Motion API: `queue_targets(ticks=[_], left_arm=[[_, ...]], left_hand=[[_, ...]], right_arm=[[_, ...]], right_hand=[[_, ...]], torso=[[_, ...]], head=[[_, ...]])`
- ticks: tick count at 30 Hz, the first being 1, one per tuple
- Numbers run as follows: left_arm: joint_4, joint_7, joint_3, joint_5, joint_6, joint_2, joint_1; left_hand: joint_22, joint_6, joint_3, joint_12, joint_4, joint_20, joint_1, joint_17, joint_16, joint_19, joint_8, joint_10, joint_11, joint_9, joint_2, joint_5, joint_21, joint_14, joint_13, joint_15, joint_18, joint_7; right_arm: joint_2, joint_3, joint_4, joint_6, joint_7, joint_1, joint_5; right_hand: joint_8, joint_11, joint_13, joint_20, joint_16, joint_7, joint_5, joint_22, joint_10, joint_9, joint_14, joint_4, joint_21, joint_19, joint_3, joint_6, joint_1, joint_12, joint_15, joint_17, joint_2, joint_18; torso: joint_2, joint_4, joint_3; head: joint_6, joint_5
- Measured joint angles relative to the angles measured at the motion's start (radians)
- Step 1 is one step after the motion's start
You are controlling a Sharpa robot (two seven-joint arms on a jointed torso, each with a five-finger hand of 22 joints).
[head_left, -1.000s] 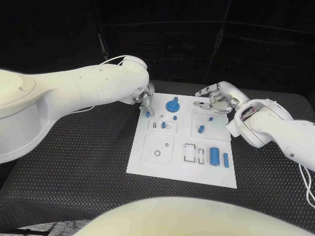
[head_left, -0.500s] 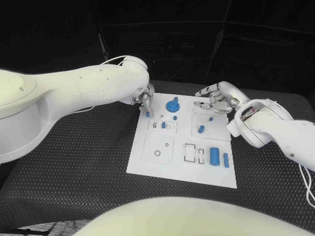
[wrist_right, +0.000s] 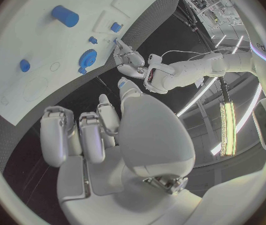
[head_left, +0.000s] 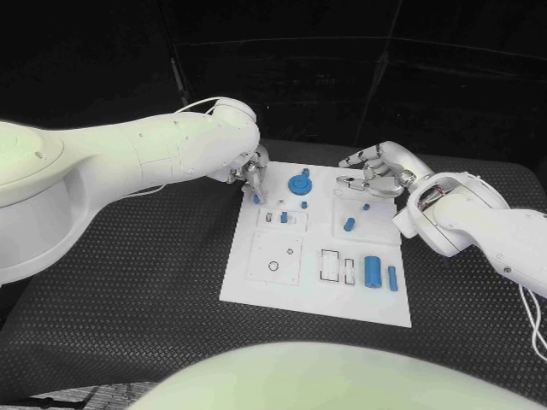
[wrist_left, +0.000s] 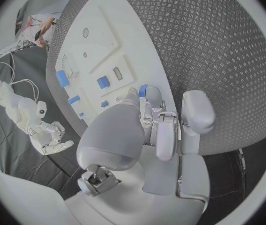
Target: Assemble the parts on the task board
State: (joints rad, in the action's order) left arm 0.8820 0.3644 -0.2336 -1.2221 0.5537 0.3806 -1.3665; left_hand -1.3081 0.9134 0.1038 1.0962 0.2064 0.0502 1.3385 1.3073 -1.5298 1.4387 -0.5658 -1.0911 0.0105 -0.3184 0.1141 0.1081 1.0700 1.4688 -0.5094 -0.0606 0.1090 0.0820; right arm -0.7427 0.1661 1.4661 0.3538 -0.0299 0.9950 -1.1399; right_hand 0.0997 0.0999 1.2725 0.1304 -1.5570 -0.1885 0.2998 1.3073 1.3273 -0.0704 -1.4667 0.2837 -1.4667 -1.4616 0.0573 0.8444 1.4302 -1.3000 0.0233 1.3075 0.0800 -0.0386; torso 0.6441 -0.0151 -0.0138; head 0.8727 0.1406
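The white task board point(head_left: 264, 282) lies mid-table. My left hand point(head_left: 251, 174) is at its far left corner, fingertips down, pinching a small blue part point(head_left: 257, 198); the left wrist view shows that blue part point(wrist_left: 143, 90) between the fingertips at the board's edge. Beside it on the board stand a blue gear point(head_left: 299, 184) and a blue peg point(head_left: 284, 217). My right hand point(head_left: 373, 175) hovers over the far right corner with fingers open and nothing seen in them. A large blue cylinder point(head_left: 373, 271) and a thin blue pin point(head_left: 393, 278) lie near the right edge.
More small blue pieces point(head_left: 349, 225) sit in the board's right half, and empty recesses point(head_left: 276, 254) lie in its near left. The right wrist view looks over the gear point(wrist_right: 87, 57) toward my left hand point(wrist_right: 129, 60). Black ribbed matting point(head_left: 126, 282) surrounds the board.
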Motion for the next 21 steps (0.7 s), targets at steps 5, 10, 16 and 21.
queue_targets(ticks=[5, 10, 16, 21], left_arm=[[0.000, 0.000, 0.000, 0.003, 0.000, 0.001, 0.000], [0.000, -0.001, 0.001, 0.011, -0.001, 0.004, 0.000], [0.003, -0.002, 0.001, 0.026, -0.006, 0.011, 0.000], [0.014, -0.003, 0.001, 0.047, -0.016, 0.027, 0.000]], left_hand=[[0.000, -0.004, -0.071, -0.005, -0.032, -0.002, 0.048, 0.000, 0.000, -0.002, -0.016, 0.007, -0.011, -0.018, 0.005, 0.000, -0.004, -0.004, 0.000, -0.004, 0.000, -0.011], [0.000, -0.027, -0.171, -0.017, -0.047, -0.009, 0.073, 0.000, 0.000, -0.002, -0.037, -0.001, -0.018, -0.051, -0.004, -0.003, -0.004, -0.002, 0.000, -0.006, 0.000, -0.016], [0.000, -0.048, -0.304, -0.021, 0.021, -0.011, 0.047, 0.000, 0.000, -0.004, -0.075, -0.005, -0.022, -0.108, -0.059, 0.001, -0.010, -0.002, -0.005, -0.006, 0.000, -0.013], [0.000, -0.058, -0.450, -0.020, 0.001, -0.011, -0.025, 0.000, 0.000, -0.004, -0.094, -0.020, -0.021, -0.142, -0.118, 0.001, -0.019, -0.002, -0.018, -0.006, 0.000, -0.014]], right_arm=[[0.000, 0.000, -0.001, 0.000, 0.000, 0.000, 0.000], [0.000, 0.000, -0.002, 0.000, 0.000, 0.000, 0.000], [0.000, 0.000, -0.003, 0.000, 0.000, 0.000, 0.000], [-0.001, 0.000, -0.004, -0.001, 0.000, 0.000, 0.000]], right_hand=[[0.000, 0.000, 0.000, 0.000, 0.000, 0.000, 0.000, 0.000, 0.000, 0.000, 0.000, 0.000, 0.000, 0.000, 0.000, 0.000, 0.000, 0.000, 0.000, 0.000, 0.000, 0.000], [0.000, 0.000, 0.000, 0.000, 0.000, 0.000, 0.000, 0.000, 0.000, 0.000, 0.000, 0.000, 0.000, 0.000, 0.000, 0.000, 0.000, 0.000, 0.000, 0.000, 0.000, 0.000], [0.000, 0.000, 0.000, 0.000, 0.000, 0.000, 0.000, 0.000, 0.000, 0.000, 0.000, 0.000, 0.000, 0.000, 0.000, 0.000, 0.000, 0.000, 0.000, 0.000, 0.000, 0.000], [0.000, 0.000, 0.000, 0.000, 0.000, 0.000, 0.000, 0.000, 0.000, 0.000, 0.000, 0.000, 0.000, 0.000, 0.000, 0.000, 0.000, 0.000, 0.000, 0.000, 0.000, 0.000]], torso=[[0.000, 0.0000, -0.0001], [0.000, 0.0000, -0.0003], [0.000, 0.0000, -0.0005], [0.000, -0.0003, -0.0004]], head=[[0.000, 0.000], [0.000, 0.001], [0.000, 0.001], [0.000, 0.002]])
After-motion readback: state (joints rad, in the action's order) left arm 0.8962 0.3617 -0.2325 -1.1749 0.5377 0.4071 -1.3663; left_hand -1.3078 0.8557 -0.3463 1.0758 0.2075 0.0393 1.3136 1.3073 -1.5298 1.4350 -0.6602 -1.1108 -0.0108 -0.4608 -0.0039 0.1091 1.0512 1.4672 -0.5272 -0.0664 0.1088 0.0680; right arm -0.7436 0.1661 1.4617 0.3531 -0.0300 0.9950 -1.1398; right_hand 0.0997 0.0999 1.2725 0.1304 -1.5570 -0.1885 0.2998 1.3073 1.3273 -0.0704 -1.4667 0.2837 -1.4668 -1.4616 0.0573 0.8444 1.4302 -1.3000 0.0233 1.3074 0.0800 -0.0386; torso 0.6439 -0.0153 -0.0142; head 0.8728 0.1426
